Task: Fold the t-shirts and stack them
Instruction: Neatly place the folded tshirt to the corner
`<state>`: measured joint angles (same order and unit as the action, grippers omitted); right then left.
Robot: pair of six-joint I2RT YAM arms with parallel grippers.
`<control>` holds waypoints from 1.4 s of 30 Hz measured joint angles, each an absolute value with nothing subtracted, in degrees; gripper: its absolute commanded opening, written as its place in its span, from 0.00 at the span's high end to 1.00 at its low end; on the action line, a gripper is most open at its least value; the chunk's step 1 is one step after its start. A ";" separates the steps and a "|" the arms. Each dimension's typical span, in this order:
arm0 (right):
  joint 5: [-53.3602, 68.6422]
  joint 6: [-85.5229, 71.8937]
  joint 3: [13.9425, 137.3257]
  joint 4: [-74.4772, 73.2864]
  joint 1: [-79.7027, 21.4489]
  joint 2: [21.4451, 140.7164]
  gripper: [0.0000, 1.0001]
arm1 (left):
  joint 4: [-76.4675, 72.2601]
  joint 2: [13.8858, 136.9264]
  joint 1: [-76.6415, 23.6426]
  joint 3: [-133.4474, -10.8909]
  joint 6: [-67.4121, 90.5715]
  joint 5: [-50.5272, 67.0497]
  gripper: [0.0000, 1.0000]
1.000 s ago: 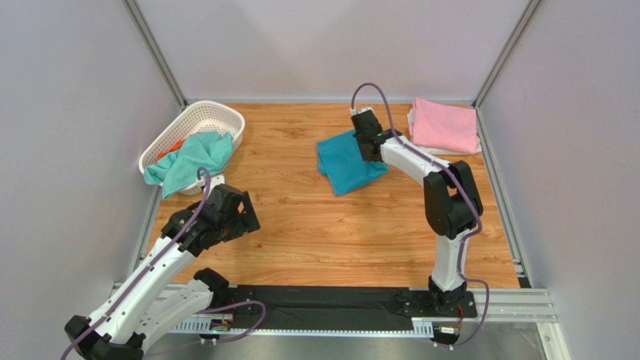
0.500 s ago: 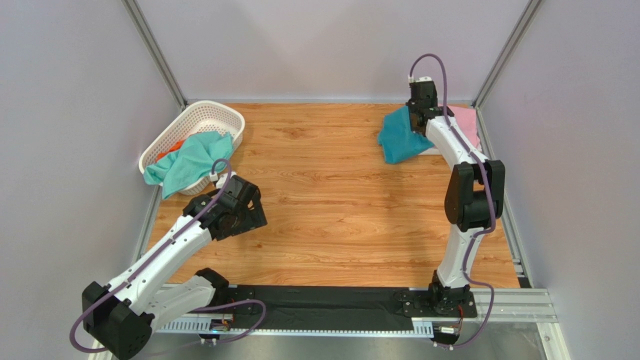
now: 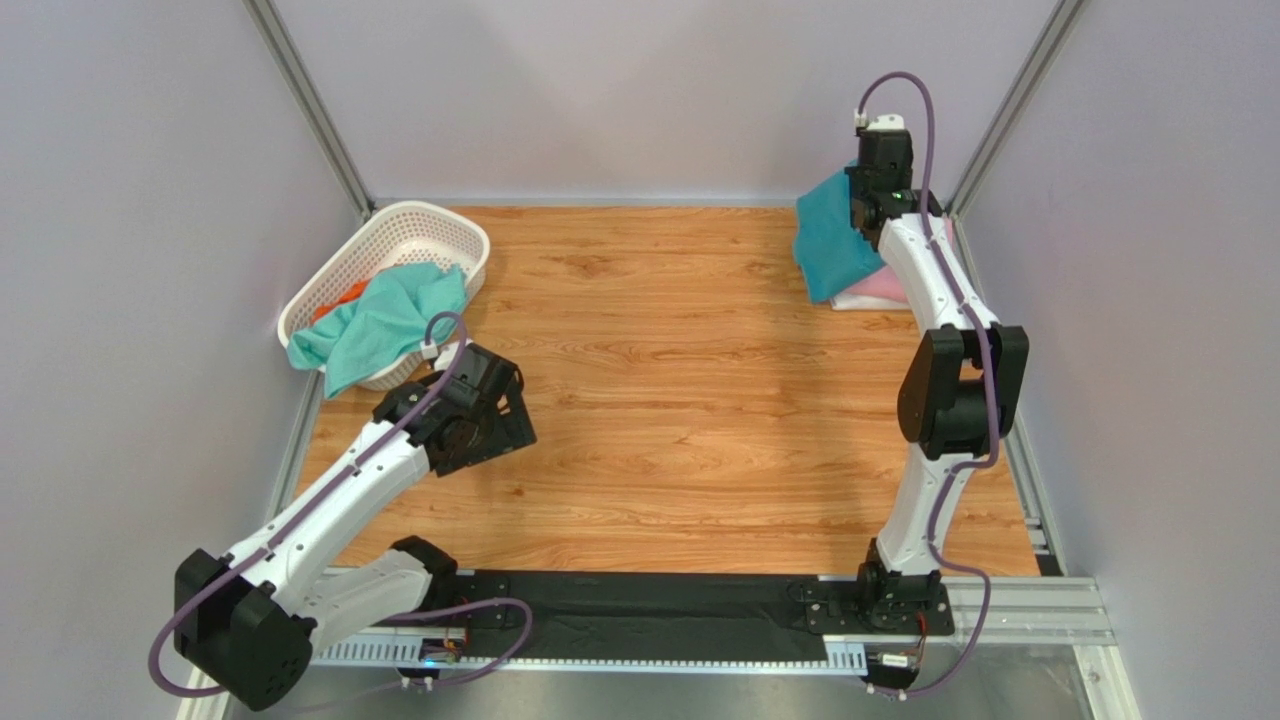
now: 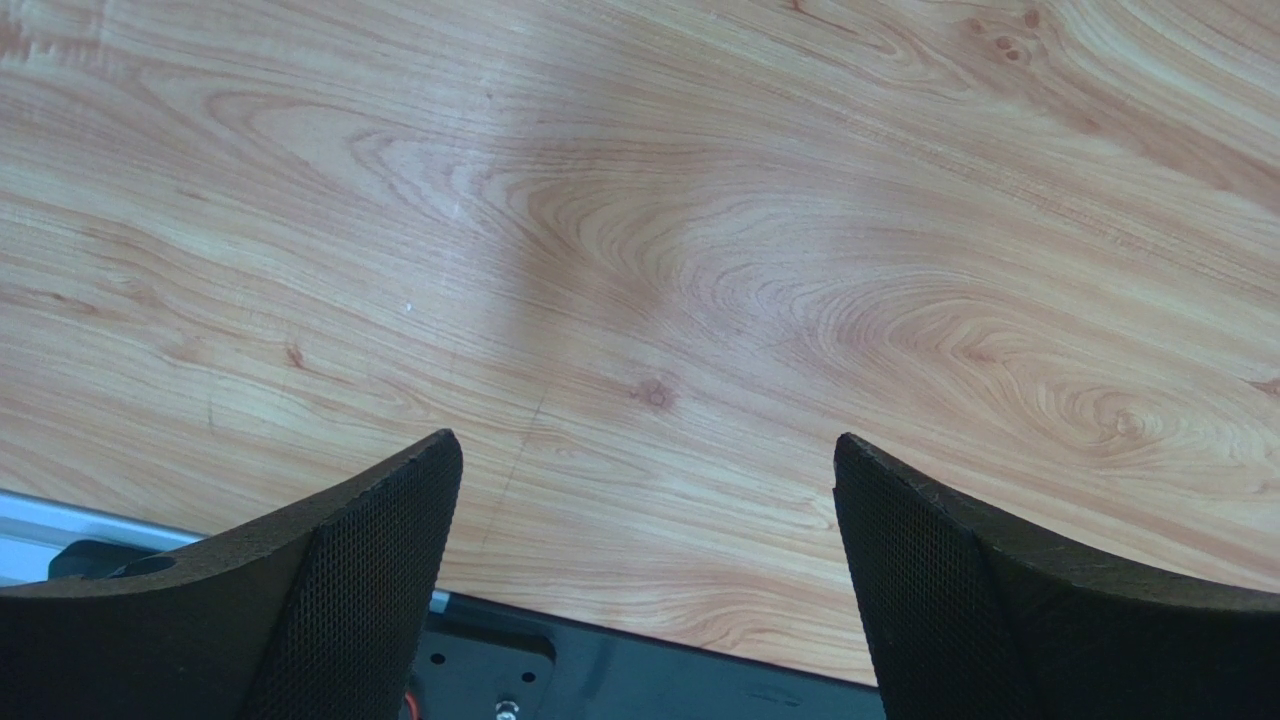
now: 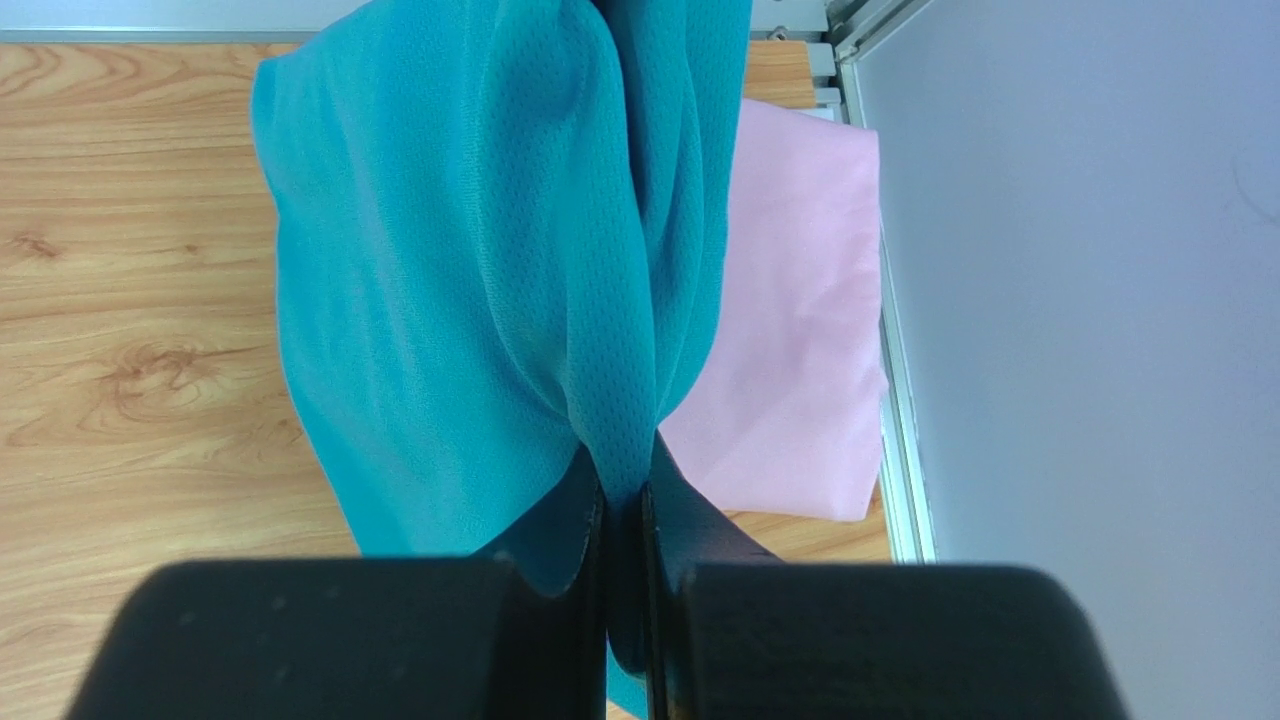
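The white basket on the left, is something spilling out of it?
Yes. A crumpled mint-green t-shirt hangs over the near rim of the white lattice plastic basket, with part of it draping outside. A bit of orange cloth shows inside. Nothing looks damaged.

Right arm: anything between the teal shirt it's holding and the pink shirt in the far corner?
Nothing visible. The teal shirt, pinched by the right gripper, hangs right over the folded pink shirt; what shows of the pink one is bare.
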<state>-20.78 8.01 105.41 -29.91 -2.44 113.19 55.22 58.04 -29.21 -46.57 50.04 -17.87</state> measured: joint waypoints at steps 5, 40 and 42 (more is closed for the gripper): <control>-19.14 7.77 105.47 -31.11 -0.71 112.68 1.00 | 54.39 59.18 -29.10 -46.57 50.02 -16.82 0.00; -5.15 -7.77 110.74 -33.63 18.59 124.25 0.00 | 52.31 62.87 -28.77 -49.23 49.47 -14.00 0.00; -4.49 -8.36 110.74 -34.72 19.00 123.87 0.00 | 52.36 62.65 -28.77 -50.13 49.23 -14.00 0.00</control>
